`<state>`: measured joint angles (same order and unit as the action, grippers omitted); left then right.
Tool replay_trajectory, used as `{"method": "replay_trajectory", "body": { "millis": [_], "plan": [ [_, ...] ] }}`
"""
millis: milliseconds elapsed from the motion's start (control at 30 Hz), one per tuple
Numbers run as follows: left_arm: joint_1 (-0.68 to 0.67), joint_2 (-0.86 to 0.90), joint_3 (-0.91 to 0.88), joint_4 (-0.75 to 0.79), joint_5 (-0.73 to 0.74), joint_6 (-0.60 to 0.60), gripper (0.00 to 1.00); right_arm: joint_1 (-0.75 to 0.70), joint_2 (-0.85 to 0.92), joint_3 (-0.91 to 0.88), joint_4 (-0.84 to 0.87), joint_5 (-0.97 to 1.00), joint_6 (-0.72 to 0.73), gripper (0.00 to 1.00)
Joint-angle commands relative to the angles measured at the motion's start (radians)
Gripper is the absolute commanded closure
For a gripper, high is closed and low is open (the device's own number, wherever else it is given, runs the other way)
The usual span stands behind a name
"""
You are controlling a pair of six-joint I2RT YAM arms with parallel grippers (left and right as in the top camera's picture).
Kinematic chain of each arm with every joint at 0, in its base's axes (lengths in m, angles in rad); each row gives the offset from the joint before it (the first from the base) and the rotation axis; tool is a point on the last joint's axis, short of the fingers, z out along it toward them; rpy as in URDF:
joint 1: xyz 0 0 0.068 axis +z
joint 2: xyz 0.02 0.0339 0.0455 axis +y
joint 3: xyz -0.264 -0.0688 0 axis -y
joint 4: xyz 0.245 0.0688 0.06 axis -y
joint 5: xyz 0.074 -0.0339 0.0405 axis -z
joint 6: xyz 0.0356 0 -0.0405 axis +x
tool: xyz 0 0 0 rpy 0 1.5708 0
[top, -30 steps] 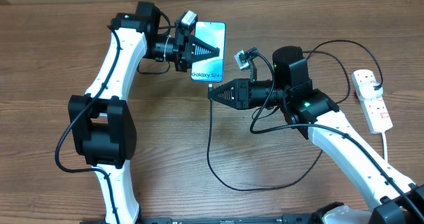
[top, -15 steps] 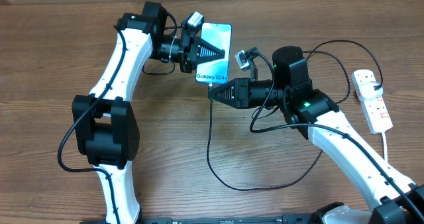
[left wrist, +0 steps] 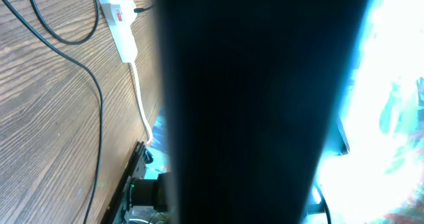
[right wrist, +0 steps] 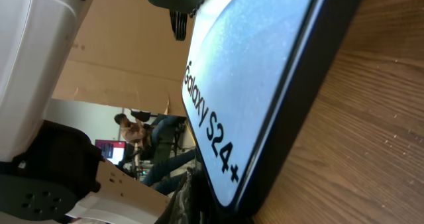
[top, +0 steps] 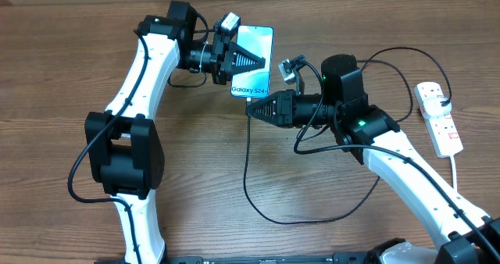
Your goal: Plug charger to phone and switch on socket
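Halfway at best, I'd say: the charger's (top: pixel 245 162) plug looks seated in the socket (top: pixel 439 119), well off at the right of the desk (top: pixel 62 76), but its small tip is not yet in the phone (top: pixel 262 39), and the switch is left to press. The left claw (top: pixel 259 61) pinches the phone by its side, screen up. The right claw (top: pixel 250 108) pinches the charger's tip just beside the phone's near short end. The phone's long axis runs far-to-near, slightly slanted, lettered end towards that tip
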<state>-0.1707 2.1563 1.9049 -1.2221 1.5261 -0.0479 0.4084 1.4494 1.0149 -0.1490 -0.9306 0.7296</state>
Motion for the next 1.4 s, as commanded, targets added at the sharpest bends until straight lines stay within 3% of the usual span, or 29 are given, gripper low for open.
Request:
{"method": "replay_trajectory", "body": {
  "millis": [0,600,1367],
  "plan": [
    [0.001,-0.025,0.014,0.000,0.053,0.026,0.95,0.002,0.001,0.006,0.010,0.041,0.054,0.96],
    [0.001,-0.025,0.014,0.000,0.054,0.026,0.96,0.002,0.001,0.006,0.089,0.086,0.218,0.96],
    [0.000,-0.025,0.014,0.000,0.054,0.026,0.96,0.002,0.042,0.006,0.277,0.174,0.240,0.96]
  ]
}}
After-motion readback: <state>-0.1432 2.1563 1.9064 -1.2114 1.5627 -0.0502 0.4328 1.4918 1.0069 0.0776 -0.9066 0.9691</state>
